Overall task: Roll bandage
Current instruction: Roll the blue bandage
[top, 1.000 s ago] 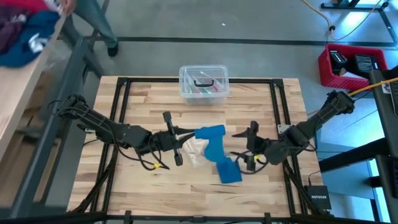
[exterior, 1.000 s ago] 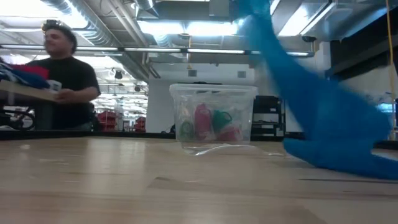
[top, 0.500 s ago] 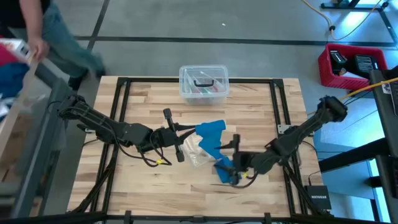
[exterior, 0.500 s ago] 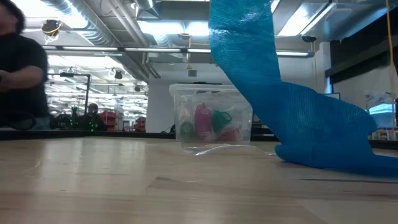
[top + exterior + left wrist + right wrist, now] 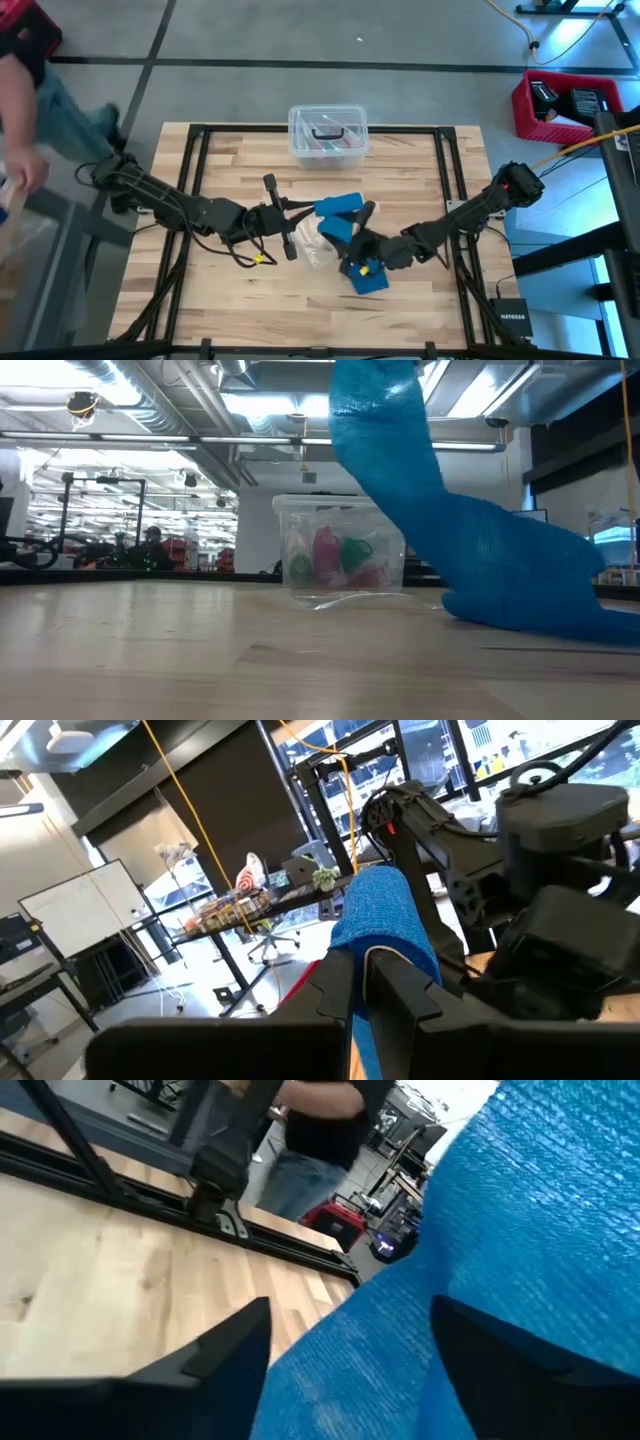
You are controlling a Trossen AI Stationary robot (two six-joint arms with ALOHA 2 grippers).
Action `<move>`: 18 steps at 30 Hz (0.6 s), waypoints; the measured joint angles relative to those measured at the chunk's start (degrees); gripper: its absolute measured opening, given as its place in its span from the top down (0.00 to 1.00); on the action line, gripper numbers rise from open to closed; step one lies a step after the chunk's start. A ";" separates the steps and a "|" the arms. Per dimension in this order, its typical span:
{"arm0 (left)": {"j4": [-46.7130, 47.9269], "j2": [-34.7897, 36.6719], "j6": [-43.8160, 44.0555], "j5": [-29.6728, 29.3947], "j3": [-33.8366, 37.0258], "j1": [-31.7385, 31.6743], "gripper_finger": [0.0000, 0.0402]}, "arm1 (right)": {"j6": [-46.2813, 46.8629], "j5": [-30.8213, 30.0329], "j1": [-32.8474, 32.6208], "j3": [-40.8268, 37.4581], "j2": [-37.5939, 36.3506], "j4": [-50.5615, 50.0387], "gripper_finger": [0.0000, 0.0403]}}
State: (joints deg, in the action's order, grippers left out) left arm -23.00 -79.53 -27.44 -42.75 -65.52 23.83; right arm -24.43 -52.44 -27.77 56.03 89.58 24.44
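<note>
Both grippers on the bright blue stretchy fabric bandage (image 5: 345,225) at mid-table.

Bandage's upper end runs out of the low view's top; its lower end lies crumpled on the light wooden slatted table (image 5: 420,160), near right of centre. Weave looks ribbed and mesh-like. Left gripper (image 5: 303,211) is clamped on the raised end, fingers (image 5: 395,982) pinched narrow around the band. Right gripper (image 5: 358,235) is spread wide, the band between its fingers (image 5: 215,1355). Crumpled clear plastic bag (image 5: 312,245) is partly hidden under the band. Clear plastic lidded box (image 5: 327,136) sits at the far edge, contents blurry red and green. Blurred person (image 5: 30,95) at far left, cut off.
</note>
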 joint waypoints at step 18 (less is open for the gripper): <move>0.13 0.00 0.00 0.16 0.00 0.07 0.97 | -1.55 2.50 2.62 3.22 0.00 0.86 0.72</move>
State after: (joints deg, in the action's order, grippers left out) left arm -22.87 -79.53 -27.44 -42.59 -65.52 23.90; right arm -25.97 -49.94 -25.15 59.25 89.58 25.30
